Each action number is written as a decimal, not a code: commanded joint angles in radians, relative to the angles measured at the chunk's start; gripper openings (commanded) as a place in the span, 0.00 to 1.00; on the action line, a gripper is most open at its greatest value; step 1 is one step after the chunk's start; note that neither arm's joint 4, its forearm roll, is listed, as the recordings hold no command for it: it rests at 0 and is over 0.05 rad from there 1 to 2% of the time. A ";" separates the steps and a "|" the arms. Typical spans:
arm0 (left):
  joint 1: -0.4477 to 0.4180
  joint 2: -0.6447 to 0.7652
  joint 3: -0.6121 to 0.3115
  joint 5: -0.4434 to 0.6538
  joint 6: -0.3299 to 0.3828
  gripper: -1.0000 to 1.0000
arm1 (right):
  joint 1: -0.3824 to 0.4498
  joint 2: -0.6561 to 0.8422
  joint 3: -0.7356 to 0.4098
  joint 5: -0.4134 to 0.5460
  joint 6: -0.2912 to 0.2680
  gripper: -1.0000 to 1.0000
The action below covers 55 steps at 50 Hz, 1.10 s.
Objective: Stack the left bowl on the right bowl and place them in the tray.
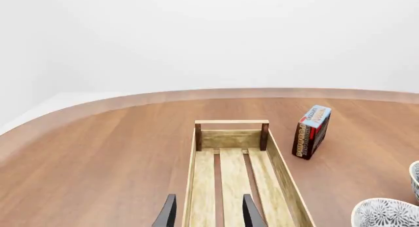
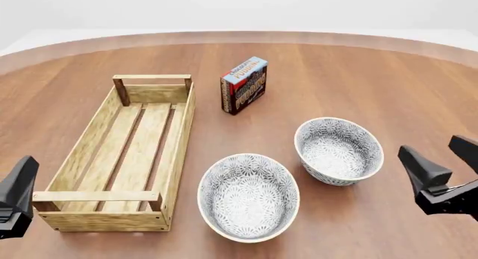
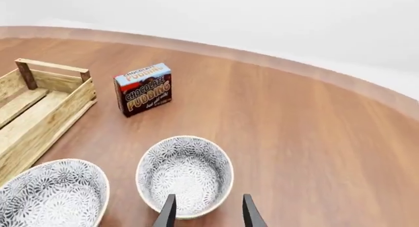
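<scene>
The left bowl (image 2: 248, 196), white with a grey flower pattern, sits upright on the table near the front. The matching right bowl (image 2: 338, 151) stands just beyond it to the right, apart from it. The tray (image 2: 82, 148), a long light-wood slatted crate, lies at the left with nothing in it. My right gripper (image 2: 429, 146) hangs open to the right of the right bowl; in the right wrist view the right gripper (image 3: 208, 207) hovers over that bowl's (image 3: 184, 174) near rim. My left gripper (image 1: 209, 210) is open above the tray's near end (image 1: 232, 138), holding nothing.
A chocolate pudding box (image 2: 243, 85) stands upright behind the bowls, just right of the tray's far end. The round wooden table's curved far edge (image 2: 239, 37) runs across the back.
</scene>
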 commanded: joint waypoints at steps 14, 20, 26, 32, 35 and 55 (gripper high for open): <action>0.000 0.000 0.000 0.000 0.000 1.00 | 0.240 0.419 -0.149 -0.081 0.041 1.00; 0.000 0.000 0.000 0.000 0.000 1.00 | 0.283 0.518 -0.170 -0.116 0.067 1.00; 0.000 0.000 0.000 0.000 0.000 1.00 | 0.334 0.604 -0.198 -0.146 0.103 1.00; 0.000 0.000 0.000 0.000 0.000 1.00 | 0.373 0.658 -0.221 -0.162 0.124 1.00; 0.000 0.000 0.000 0.000 0.000 1.00 | 0.398 0.701 -0.234 -0.180 0.153 1.00; 0.000 0.000 0.000 0.000 0.000 1.00 | 0.475 0.827 -0.271 -0.214 0.200 1.00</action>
